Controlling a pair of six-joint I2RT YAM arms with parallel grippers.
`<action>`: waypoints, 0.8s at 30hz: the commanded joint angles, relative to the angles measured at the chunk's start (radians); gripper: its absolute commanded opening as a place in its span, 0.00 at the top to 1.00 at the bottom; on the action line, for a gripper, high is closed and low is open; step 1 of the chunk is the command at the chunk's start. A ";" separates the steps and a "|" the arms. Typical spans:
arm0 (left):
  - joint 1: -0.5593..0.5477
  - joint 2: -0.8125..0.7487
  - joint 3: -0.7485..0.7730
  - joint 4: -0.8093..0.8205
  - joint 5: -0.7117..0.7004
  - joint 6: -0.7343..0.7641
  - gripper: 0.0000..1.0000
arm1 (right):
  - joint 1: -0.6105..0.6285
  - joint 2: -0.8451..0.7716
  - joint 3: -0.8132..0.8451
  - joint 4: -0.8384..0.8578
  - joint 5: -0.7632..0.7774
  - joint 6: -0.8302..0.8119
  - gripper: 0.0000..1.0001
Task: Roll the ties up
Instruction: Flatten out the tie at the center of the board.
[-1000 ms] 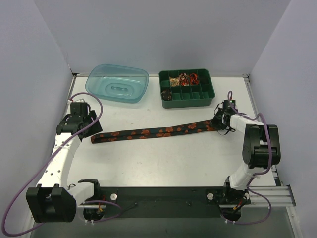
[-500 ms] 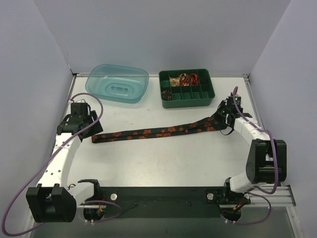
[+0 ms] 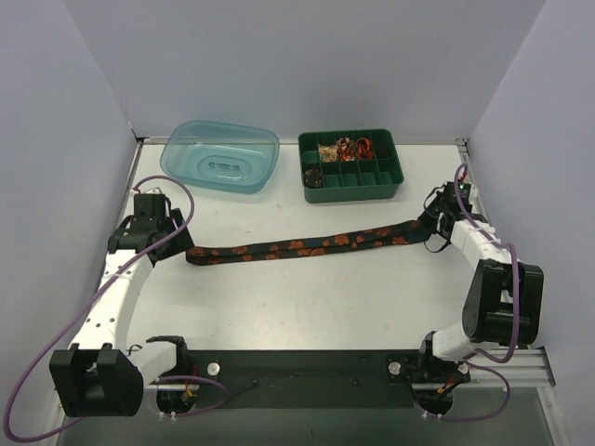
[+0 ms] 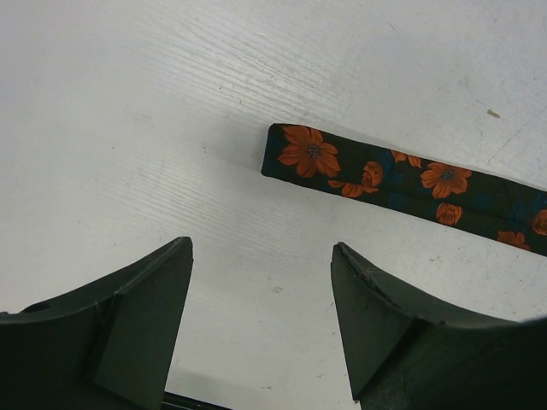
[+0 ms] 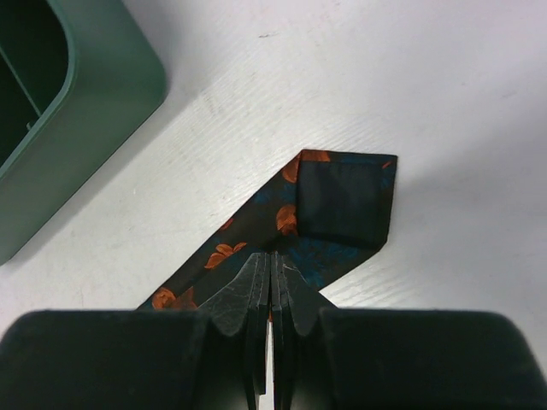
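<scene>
Green divided tray (image 3: 353, 193), a few small rolled items in its back cells, and a clear blue tub (image 3: 220, 181) sit side by side at the far edge of the white tabletop (image 3: 307, 297), both apart from the tie (image 3: 311, 244); plain pale walls (image 3: 307, 65) on three sides. The tie runs stretched left to right across mid-tabletop, its folded-over right end pinched between the closed fingers of the right hand (image 5: 272, 256), near the tray's corner. The left hand (image 4: 261, 248) is spread wide just short of the tie's blunt left end, not touching it.
</scene>
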 commanded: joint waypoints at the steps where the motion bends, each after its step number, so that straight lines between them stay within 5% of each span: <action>1: 0.005 -0.002 0.005 0.047 0.015 0.014 0.25 | -0.032 -0.021 0.028 -0.006 0.041 -0.017 1.00; 18: 0.004 -0.013 -0.004 0.052 0.042 0.009 0.25 | -0.048 0.170 0.115 -0.040 0.176 -0.017 0.98; 22: 0.004 -0.016 -0.004 0.055 0.047 0.007 0.25 | -0.040 0.128 0.103 -0.040 0.201 -0.010 0.49; 24: 0.005 -0.015 -0.004 0.056 0.051 0.007 0.25 | -0.025 0.104 0.095 -0.040 0.214 -0.023 0.35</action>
